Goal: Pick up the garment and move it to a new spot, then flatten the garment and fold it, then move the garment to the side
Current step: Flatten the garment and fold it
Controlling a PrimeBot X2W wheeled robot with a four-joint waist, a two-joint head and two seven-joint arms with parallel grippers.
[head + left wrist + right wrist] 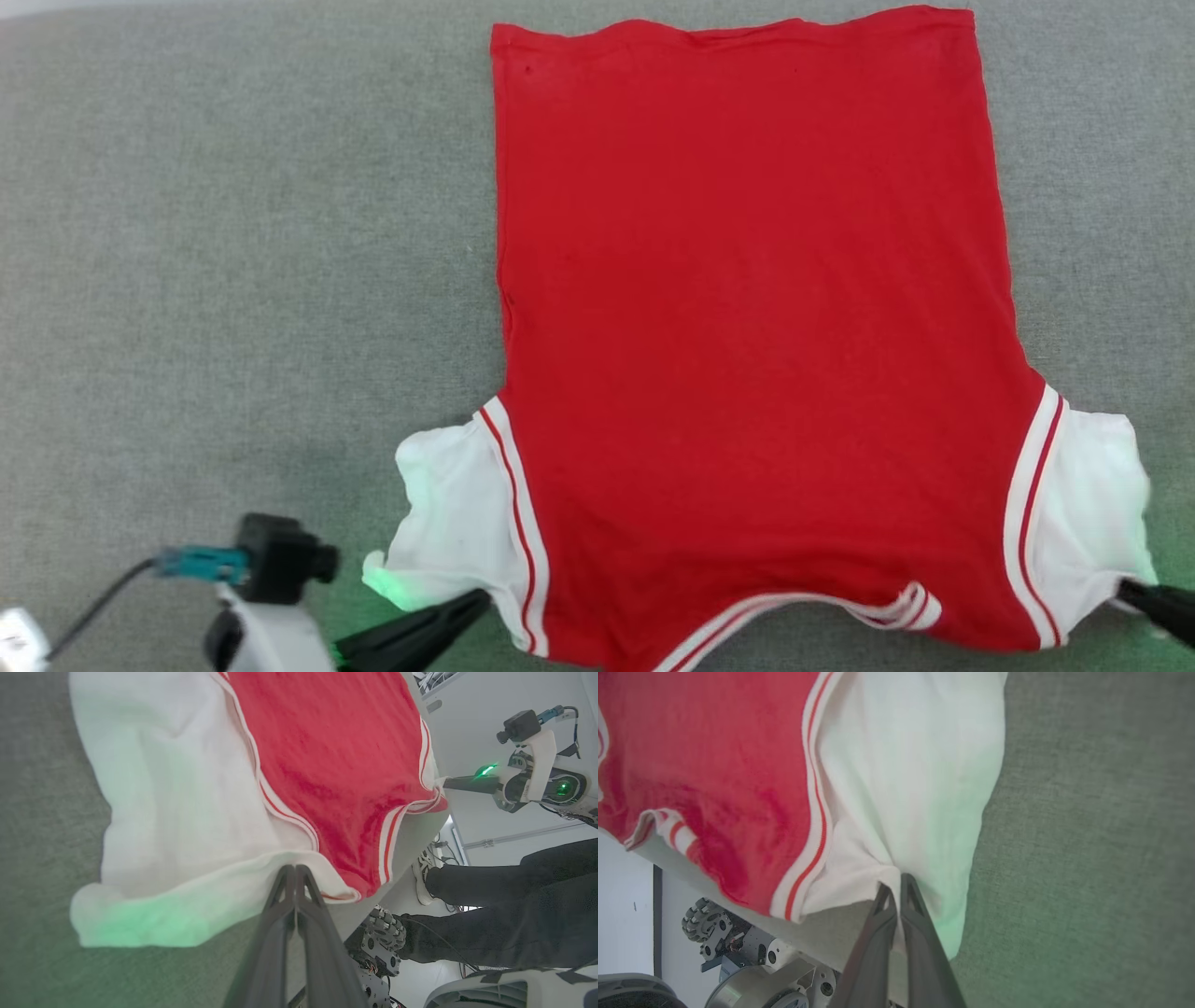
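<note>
While the garment (747, 327) is lying spread flat on the grey counter (233, 280), somewhat right of centre, I am reading its long axis as running near to far. The collar and both white sleeves are sitting at the near edge, and the straight hem is lying at the far side. Both sleeves are rumpling slightly, while the red body is looking smooth.

The left gripper (471, 605) is sitting at the near left corner, its jaws pressed together on the near edge of the left sleeve. The right gripper (1130, 591) is sitting at the near right corner, pinching the right sleeve so that the cloth is puckering at its tips.

Almost all of the shirt is therefore lying far of both grippers. Each arm is nearest its own sleeve, so I am judging that any fold will be carrying this near edge toward the far hem, both arms together.

In the left wrist view a person's legs (514, 905) are showing beyond the counter's near edge.
</note>
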